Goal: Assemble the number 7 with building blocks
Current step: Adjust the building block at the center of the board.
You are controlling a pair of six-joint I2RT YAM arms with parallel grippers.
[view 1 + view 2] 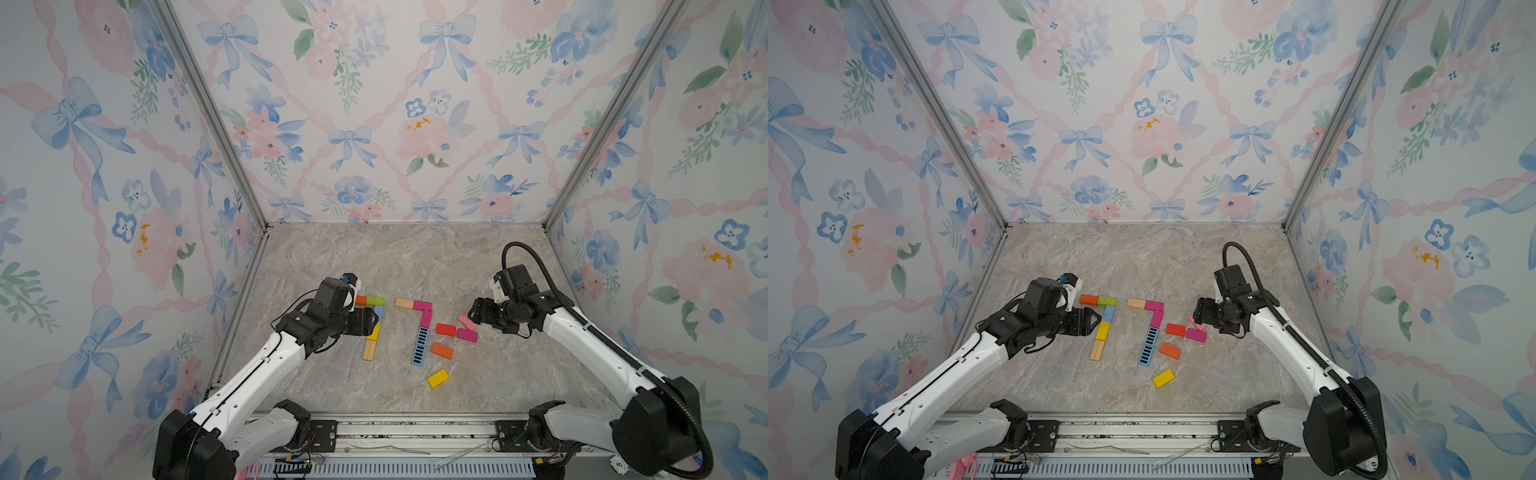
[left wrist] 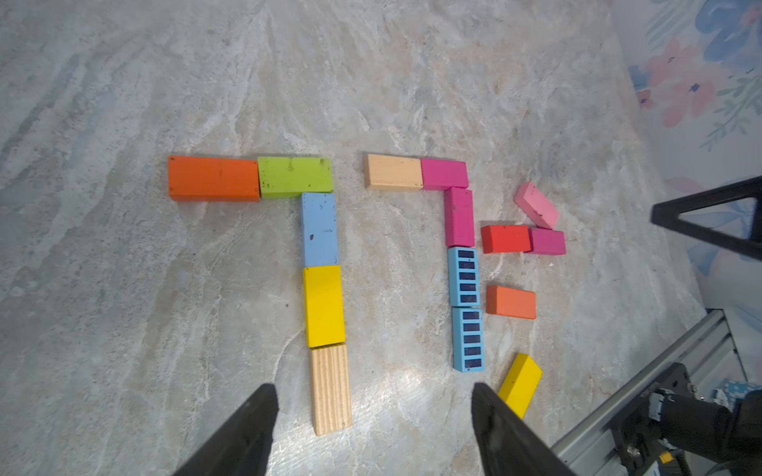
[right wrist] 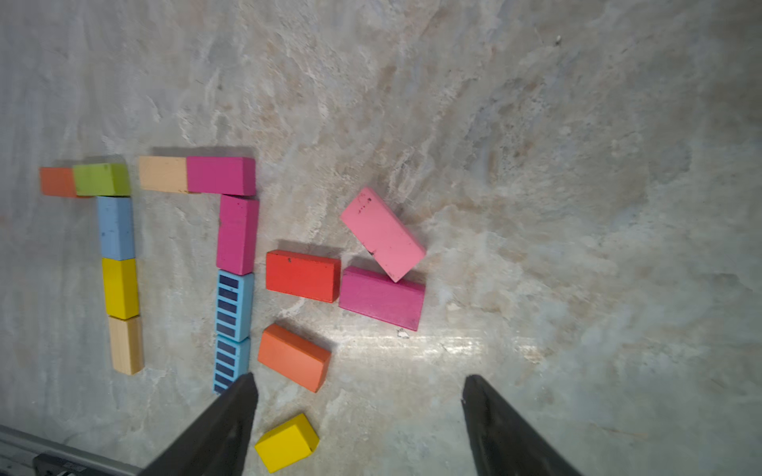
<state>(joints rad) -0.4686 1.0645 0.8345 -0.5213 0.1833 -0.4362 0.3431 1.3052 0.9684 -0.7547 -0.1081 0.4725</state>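
Observation:
Two figures of the number 7 lie flat on the marble table. One has an orange block (image 2: 213, 178) and a green block (image 2: 295, 176) as its bar, with light blue (image 2: 319, 228), yellow (image 2: 324, 306) and lined wood (image 2: 330, 389) as its stem. The other has tan (image 3: 163, 174) and magenta (image 3: 220, 176) above a magenta block (image 3: 238, 234) and two striped blue blocks (image 3: 234, 305). My left gripper (image 2: 373, 389) hovers open over the wood block's end (image 1: 369, 350). My right gripper (image 3: 358, 378) hangs open and empty near the loose blocks.
Loose blocks lie right of the second figure: pink (image 1: 466, 322) leaning on magenta (image 1: 467, 335), red (image 1: 446, 329), orange (image 1: 442, 350) and yellow (image 1: 437, 378). Floral walls close three sides. A metal rail (image 1: 415, 430) runs along the front edge.

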